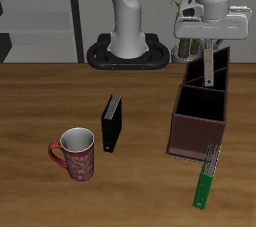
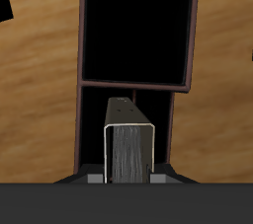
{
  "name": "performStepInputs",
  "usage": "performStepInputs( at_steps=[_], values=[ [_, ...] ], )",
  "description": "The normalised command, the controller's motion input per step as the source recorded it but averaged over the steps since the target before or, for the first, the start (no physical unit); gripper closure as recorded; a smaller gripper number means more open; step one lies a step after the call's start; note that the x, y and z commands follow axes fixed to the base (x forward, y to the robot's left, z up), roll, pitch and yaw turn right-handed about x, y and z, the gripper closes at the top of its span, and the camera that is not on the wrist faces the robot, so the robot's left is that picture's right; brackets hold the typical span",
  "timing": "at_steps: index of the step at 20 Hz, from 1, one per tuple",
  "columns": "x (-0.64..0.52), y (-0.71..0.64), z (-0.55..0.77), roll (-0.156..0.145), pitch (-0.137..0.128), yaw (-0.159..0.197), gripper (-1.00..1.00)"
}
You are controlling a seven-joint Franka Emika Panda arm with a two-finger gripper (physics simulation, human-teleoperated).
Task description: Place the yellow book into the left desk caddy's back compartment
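Note:
My gripper (image 1: 208,49) is shut on the yellow book (image 1: 208,68), a thin grey book with a tan edge that hangs upright from the fingers. It sits over the rear end of the left desk caddy (image 1: 190,131), a dark reddish-brown open box. The book's lower end is at the mouth of the narrow back compartment (image 1: 215,74); how deep it reaches I cannot tell. In the wrist view the book (image 2: 130,154) fills the space between my gripper's (image 2: 129,178) fingers, with the narrow back compartment (image 2: 94,119) beneath it and the wide squarish section (image 2: 135,26) beyond.
A black book (image 1: 111,123) stands upright mid-table. A red patterned mug (image 1: 77,154) sits nearer the front edge. A long green book (image 1: 207,175) stands upright just in front of the caddy. The robot base (image 1: 128,51) stands behind.

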Motion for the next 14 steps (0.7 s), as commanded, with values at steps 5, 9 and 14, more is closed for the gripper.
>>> performStepInputs(
  at_steps=[5, 9, 14],
  values=[
    [0.05, 0.05, -0.08, 0.007, 0.013, 0.005, 1.0],
    [-0.01, -0.02, -0.03, 0.0, 0.009, -0.017, 1.0],
    [0.05, 0.16, -0.09, 0.032, 0.019, 0.013, 1.0]
  ],
)
